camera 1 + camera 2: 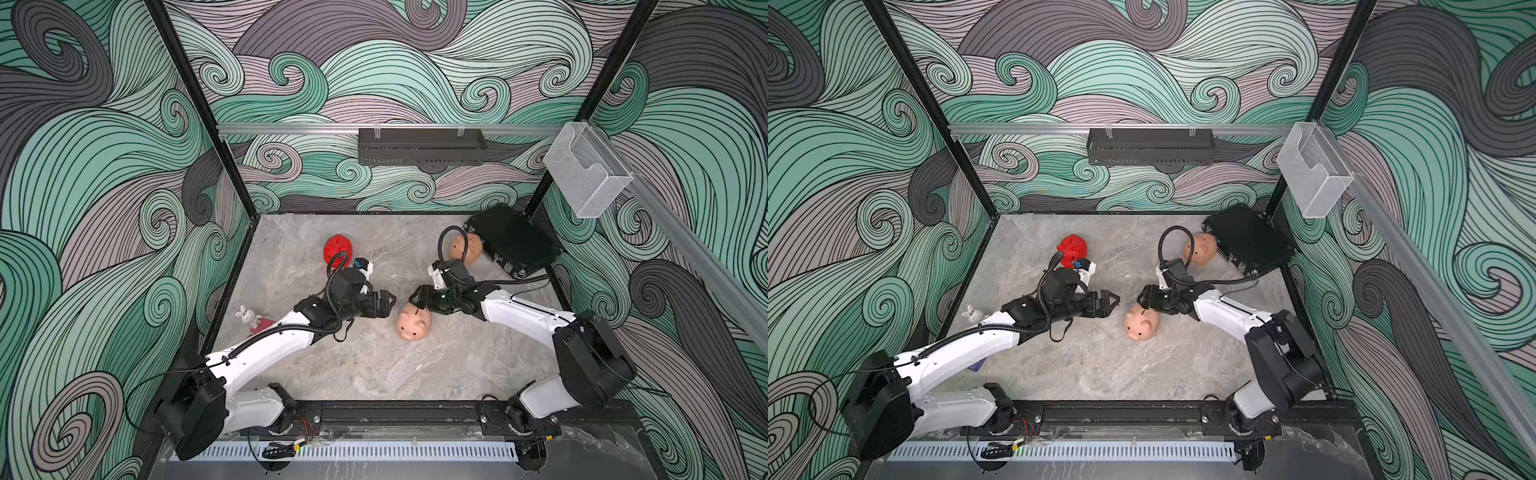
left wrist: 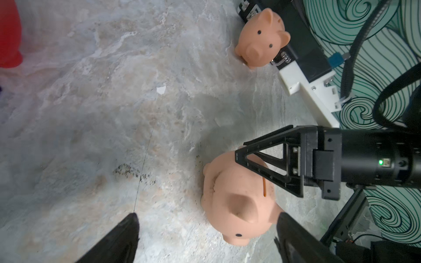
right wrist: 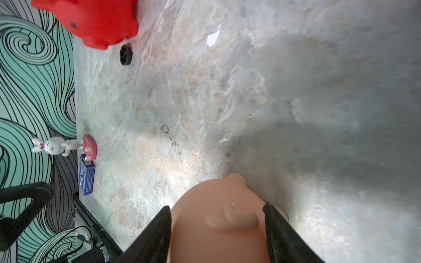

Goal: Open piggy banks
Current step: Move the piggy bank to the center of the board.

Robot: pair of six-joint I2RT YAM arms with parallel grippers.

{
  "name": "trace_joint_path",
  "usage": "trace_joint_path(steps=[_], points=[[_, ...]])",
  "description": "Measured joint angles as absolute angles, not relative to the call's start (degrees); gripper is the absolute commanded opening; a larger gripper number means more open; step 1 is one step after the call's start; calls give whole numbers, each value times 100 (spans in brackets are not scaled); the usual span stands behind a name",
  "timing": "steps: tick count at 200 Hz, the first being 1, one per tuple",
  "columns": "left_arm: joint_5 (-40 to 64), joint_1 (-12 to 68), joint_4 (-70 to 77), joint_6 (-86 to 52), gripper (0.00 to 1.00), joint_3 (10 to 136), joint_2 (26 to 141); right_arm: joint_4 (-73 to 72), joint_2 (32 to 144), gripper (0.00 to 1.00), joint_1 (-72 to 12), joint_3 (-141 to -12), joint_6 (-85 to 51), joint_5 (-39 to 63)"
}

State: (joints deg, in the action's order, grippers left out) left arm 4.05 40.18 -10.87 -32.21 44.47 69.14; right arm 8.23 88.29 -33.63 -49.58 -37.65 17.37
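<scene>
The jaws of the right gripper (image 1: 417, 301) stood astride the rump of a peach-pink rounded plastic piggy bank (image 1: 413, 326) near the middle, close at its flanks. Whether they clamped it could not be told. The left gripper (image 1: 390, 306) hung just left of it, jaws wide apart. A second peach-pink piggy bank (image 1: 473, 249) stood far right beside a flat black case (image 1: 515, 241). A bright red piggy bank (image 1: 338, 247) stood far left, with a small black round plug (image 3: 125, 54) beside it.

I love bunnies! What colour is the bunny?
The bunny is white, clearest in the right wrist view.
</scene>
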Motion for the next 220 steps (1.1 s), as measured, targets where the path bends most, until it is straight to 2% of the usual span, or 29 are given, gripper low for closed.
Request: trace_joint_path(steps=[23, 76, 110, 126, 161, 220], points=[[414, 4021, -1345, -3264, 93, 4346, 6825, 862, 8739, 66, -3492, -5052, -3745, 1535], [366, 4453, -1966, -3570, 93, 4733, 7037, 1959, 7122, 56, -3470, -4814, -3293, 338], [338, 4770, -2106, -3745, 95, 5196, 7441, 2698, 6521, 51, -3472, -4187, -3186, 86], [309, 4866, -2165, -3806, 95, 5356, 7649, 2821, 6530, 49, -3479, -3879, -3199, 143], [233, 5033, -2235, -3935, 95, 5454, 7948, 2574, 6949, 51, -3623, -3649, -3345, 436], [-161, 5155, -2335, -4115, 99, 5454, 7942, 958, 8095, 51, -3863, -3758, -3841, 1066]])
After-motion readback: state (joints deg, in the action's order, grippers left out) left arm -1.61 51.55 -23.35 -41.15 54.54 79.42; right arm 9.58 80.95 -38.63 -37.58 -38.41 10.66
